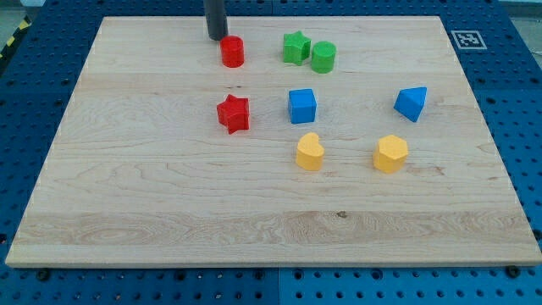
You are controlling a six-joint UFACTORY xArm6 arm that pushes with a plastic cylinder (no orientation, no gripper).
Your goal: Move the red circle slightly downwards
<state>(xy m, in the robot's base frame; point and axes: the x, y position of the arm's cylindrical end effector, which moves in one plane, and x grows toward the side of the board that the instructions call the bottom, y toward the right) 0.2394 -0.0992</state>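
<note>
The red circle (233, 52), a short red cylinder, stands near the top of the wooden board (152, 186), left of the middle. My tip (218, 37) is just above and to the left of it, very close or touching; I cannot tell which. The dark rod rises from there out of the view's top. A red star (234, 113) lies below the red circle, with bare board between them.
A green star (295, 47) and a green cylinder (323, 57) sit right of the red circle. A blue cube (302, 106), a blue wedge-like block (411, 103), a yellow heart-like block (310, 152) and a yellow hexagon (390, 154) lie lower right.
</note>
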